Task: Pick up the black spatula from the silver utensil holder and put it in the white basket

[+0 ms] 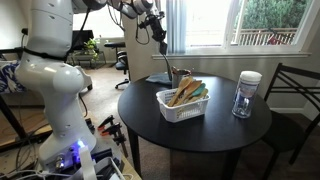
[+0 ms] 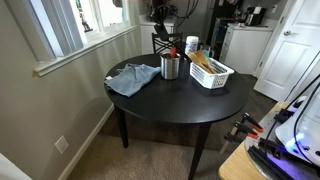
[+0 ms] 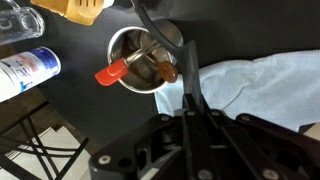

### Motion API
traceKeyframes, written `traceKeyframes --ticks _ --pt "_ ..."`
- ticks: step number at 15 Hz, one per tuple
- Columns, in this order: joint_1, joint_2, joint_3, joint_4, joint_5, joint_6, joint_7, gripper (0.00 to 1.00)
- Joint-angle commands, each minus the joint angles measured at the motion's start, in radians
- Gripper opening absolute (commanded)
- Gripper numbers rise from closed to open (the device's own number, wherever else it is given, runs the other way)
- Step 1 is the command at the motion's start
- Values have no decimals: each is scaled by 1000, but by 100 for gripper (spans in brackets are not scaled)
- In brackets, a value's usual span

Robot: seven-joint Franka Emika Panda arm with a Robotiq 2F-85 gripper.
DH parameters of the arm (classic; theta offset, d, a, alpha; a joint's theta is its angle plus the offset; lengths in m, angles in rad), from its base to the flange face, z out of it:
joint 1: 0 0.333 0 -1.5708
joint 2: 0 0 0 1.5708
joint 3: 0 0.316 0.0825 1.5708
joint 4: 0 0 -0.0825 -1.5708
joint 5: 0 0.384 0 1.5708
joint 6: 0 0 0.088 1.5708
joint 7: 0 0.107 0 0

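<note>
Claw (image 3: pixel 190 118) pinched narrow on the black spatula (image 3: pixel 187 95), gripped at the head so it hangs at a slant. Silver utensil holder (image 3: pixel 145 60) directly beneath; clearance unclear. White basket (image 1: pixel 180 112) lower, beside it on the table (image 1: pixel 215 130): your short carry.

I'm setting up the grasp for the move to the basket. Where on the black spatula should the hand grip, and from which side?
Grip the black spatula on its broad flat head, coming from above. In the wrist view the head is up toward the hand, while the handle end hangs free past the crowded silver utensil holder, so the head is the nearer end.
</note>
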Motion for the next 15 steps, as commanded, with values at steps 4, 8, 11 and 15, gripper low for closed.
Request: traceKeyframes --ticks 4,8,11,15 --pt "-103 -161 83 -297 2 75 -31 1" --pt "-161 -198 122 -386 -11 131 -102 1" --pt "-182 -223 136 -425 -24 179 -137 1" --pt "-203 -239 147 -446 10 252 -124 1"
